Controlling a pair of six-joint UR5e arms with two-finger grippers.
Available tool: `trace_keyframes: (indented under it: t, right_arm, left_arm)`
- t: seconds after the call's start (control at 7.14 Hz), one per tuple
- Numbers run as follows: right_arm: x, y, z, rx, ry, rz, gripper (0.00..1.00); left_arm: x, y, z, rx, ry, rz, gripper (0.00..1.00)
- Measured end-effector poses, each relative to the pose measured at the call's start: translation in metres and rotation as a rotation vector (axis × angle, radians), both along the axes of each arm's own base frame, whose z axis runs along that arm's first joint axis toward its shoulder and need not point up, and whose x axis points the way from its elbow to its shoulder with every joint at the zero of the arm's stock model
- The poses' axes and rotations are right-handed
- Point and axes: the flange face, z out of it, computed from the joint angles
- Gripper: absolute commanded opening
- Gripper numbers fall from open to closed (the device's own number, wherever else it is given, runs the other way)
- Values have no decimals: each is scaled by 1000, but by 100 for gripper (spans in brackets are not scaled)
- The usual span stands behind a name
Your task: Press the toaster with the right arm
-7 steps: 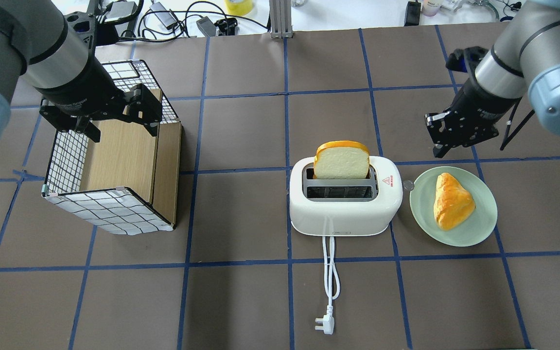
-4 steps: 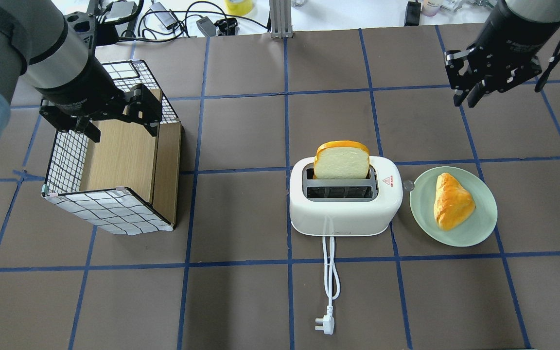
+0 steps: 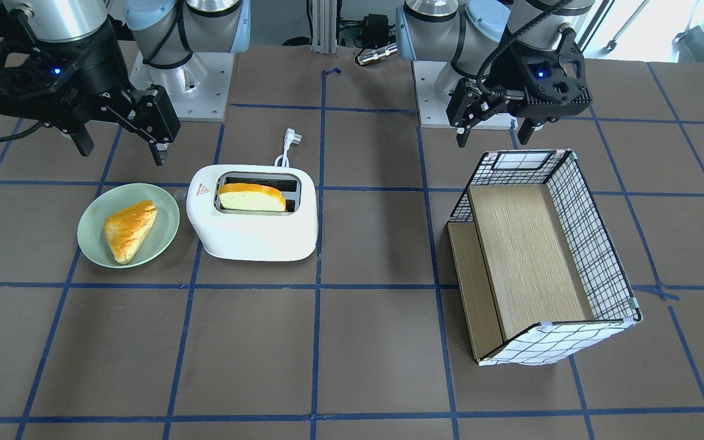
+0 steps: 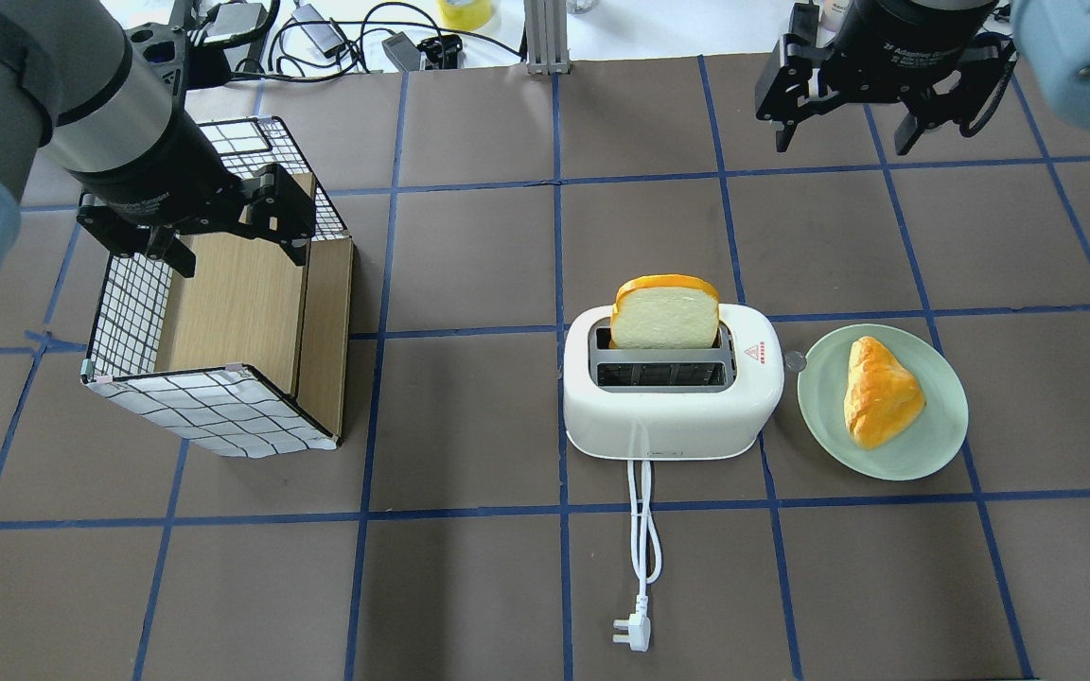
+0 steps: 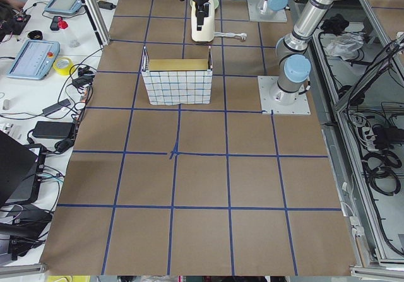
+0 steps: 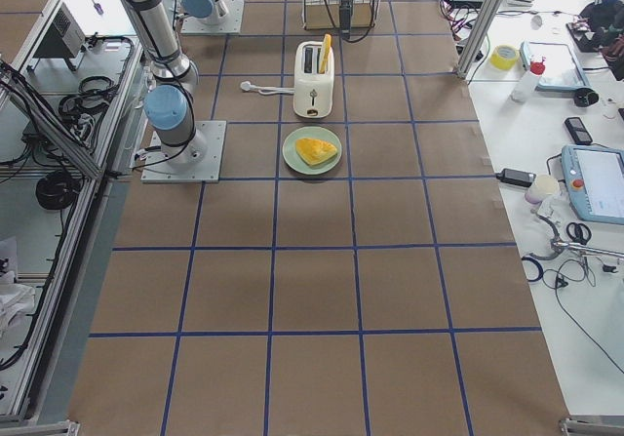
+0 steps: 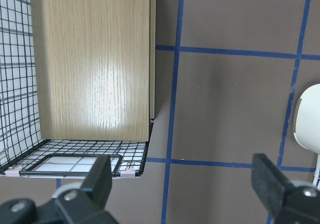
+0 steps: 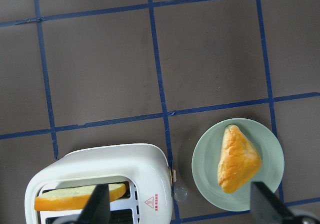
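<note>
The glossy white toaster (image 4: pixel 673 407) stands mid-table, its cord running to a plug (image 4: pixel 633 634) at the near side. A bread slice (image 4: pixel 665 317) stands up out of its far slot. The toaster also shows in the front view (image 3: pixel 254 235) and in the right wrist view (image 8: pixel 100 166). A small lever knob (image 4: pixel 795 360) sticks out of the end that faces the plate. My right gripper (image 4: pixel 843 142) is open and empty, high over the table's far right, well behind the toaster. My left gripper (image 4: pixel 240 253) is open and empty over the wire-grid box (image 4: pixel 223 407).
A pale green plate (image 4: pixel 942 430) with a golden pastry (image 4: pixel 878 392) sits right of the toaster, nearly touching the knob. The wire-grid box with wooden boards lies on its side at the left. Cables and devices lie beyond the table's far edge.
My right gripper has swung from just behind the plate back and up to the table's far edge, turning as it went. The left arm, toaster and bread have not moved.
</note>
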Motion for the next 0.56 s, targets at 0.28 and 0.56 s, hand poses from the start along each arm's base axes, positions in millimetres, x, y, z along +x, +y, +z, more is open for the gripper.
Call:
trace_keyframes:
  t: [0.28, 0.56]
  right_arm:
    - [0, -1, 0, -8, 5, -4, 100]
    - [0, -1, 0, -8, 7, -5, 100]
  left_arm:
    - [0, 0, 0, 0, 0, 0, 100]
    - [0, 0, 0, 0, 0, 0, 100]
